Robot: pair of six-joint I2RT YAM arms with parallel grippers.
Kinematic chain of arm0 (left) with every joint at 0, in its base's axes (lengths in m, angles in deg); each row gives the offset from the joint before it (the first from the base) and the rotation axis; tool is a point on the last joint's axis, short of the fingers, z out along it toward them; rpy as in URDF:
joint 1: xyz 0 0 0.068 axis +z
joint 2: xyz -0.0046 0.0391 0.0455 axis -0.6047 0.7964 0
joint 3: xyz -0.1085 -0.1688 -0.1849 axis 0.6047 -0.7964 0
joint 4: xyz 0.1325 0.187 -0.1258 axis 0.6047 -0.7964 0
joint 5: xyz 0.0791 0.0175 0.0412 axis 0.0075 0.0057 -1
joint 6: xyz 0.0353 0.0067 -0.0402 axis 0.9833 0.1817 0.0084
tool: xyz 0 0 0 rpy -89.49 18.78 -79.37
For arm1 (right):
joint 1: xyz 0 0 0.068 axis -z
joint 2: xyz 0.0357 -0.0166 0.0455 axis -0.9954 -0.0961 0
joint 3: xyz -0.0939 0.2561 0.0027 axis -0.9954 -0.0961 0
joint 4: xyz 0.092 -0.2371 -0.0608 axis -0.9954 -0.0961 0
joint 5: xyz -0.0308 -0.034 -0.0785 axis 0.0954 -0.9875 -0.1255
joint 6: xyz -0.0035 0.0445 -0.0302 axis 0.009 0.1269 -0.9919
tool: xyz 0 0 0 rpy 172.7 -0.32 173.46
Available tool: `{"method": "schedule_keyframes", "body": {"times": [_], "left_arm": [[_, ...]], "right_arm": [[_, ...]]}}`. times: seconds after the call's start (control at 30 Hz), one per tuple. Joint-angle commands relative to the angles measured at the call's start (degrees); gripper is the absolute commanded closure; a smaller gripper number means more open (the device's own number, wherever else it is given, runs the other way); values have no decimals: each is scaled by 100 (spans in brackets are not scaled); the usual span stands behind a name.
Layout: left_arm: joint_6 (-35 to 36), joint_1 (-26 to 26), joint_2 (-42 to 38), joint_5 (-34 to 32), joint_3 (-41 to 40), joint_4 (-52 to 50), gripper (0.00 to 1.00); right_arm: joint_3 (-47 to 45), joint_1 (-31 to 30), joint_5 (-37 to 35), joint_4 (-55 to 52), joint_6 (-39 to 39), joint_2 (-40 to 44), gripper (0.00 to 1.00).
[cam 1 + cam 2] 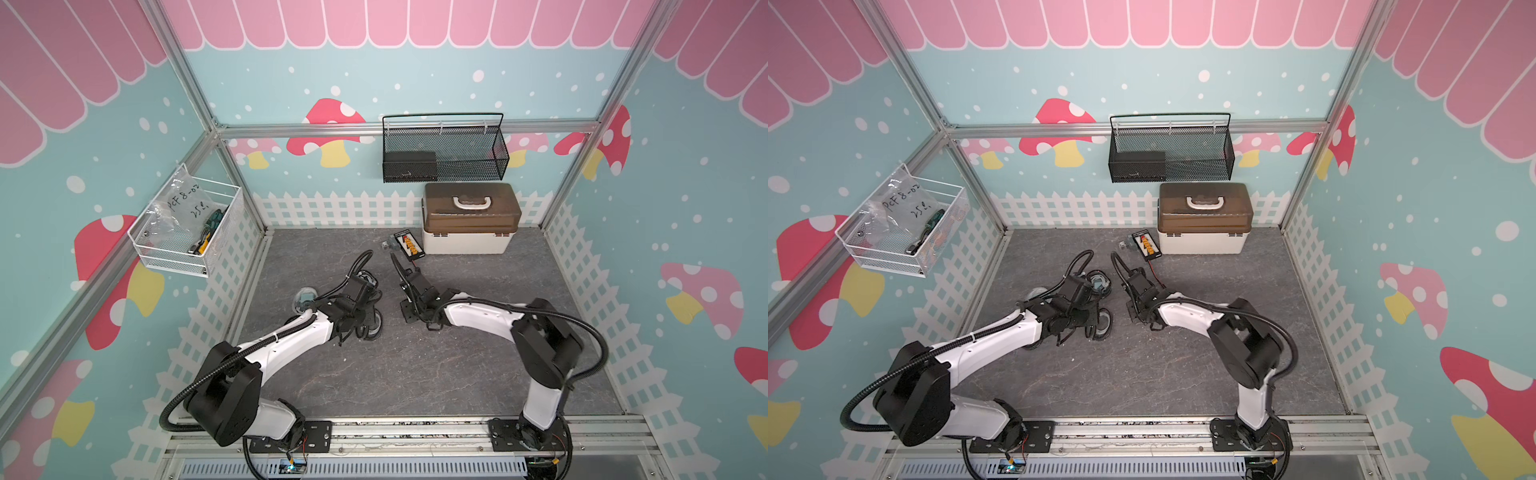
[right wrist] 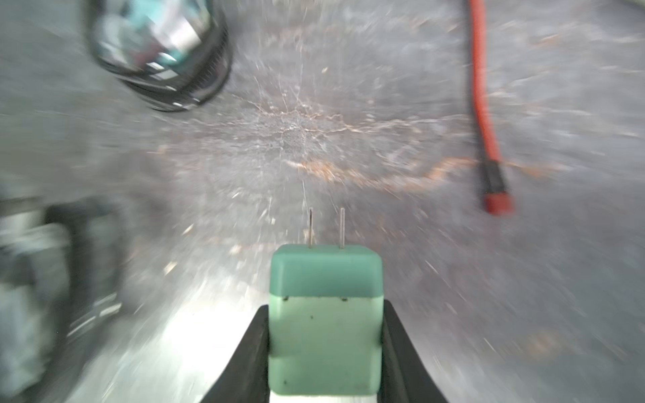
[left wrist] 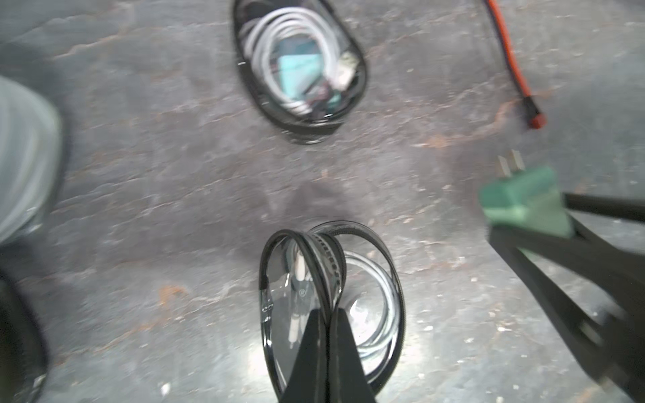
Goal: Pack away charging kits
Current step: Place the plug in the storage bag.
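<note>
Plug adapter (image 2: 324,275) clamped in right pincer (image 2: 325,308), clear pouch (image 3: 370,303) in left pincer (image 3: 327,315)

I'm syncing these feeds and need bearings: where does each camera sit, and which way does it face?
Top views: high over the front edge, looking down and back at the grey floor; left arm and right arm show whole.
Left wrist: looks down past the left gripper, shut on the rim of a clear case.
Right wrist: looks along the right gripper, shut on a teal plug adapter.
Shared: both wrist views show that adapter and the red wire.
</note>
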Motion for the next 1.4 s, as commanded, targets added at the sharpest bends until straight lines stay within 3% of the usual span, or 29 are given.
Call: {"method": "schedule_keyframes", "body": {"times": [0.0, 0.23, 0.73, 1.1, 1.17, 1.37], "left_arm": [[-249, -356, 249, -32, 526, 310, 100], [-556, -570, 780, 433, 902, 858, 100], [-1131, -580, 1027, 1194, 500, 2302, 100], [-1558, -588, 1320, 1389, 143, 2841, 100], [-1568, -584, 1282, 1352, 99, 2861, 100], [-1533, -580, 1247, 1258, 130, 2784, 100]], "right_arm": [[-560, -12, 414, 664, 486, 898, 81], [-1134, -102, 601, 941, 825, 1315, 83], [-988, -82, -77, 909, 820, 298, 85], [-743, -58, -183, 1077, 881, 20, 79], [-673, -50, -132, 1063, 897, -82, 75], [-660, -45, -120, 1008, 950, -202, 45]]}}
